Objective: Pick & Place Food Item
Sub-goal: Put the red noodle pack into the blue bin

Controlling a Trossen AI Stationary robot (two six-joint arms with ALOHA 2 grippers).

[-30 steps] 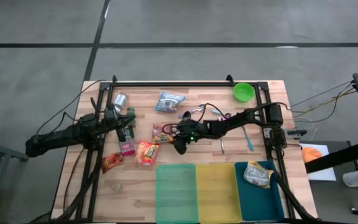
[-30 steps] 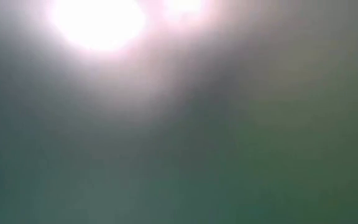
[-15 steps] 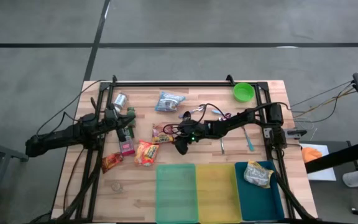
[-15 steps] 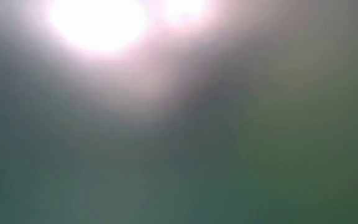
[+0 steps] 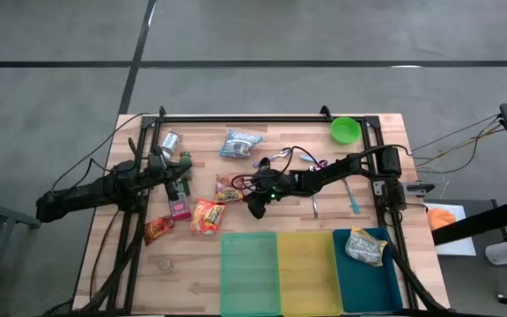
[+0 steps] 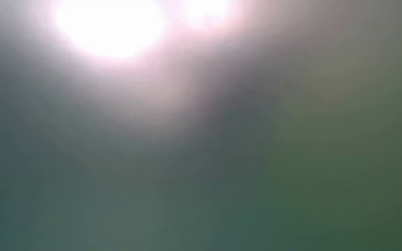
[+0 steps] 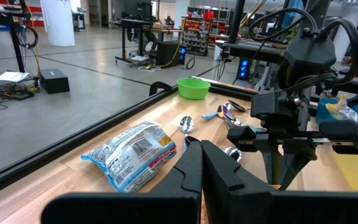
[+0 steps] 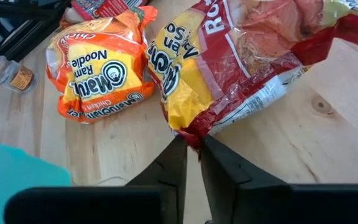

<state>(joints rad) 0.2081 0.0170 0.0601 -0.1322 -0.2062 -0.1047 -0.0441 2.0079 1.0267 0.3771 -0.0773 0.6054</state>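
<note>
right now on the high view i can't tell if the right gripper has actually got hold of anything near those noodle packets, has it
observer: yes. In the right wrist view the right gripper is pinched on the near edge of the red and yellow noodle packet.
operator: is it catching the orange one too
observer: no. The orange noodle packet lies beside the red and yellow one, off to one side of the fingers.
operator: and the left gripper
observer: in the left wrist view the left gripper is shut with nothing between its fingers.
</note>
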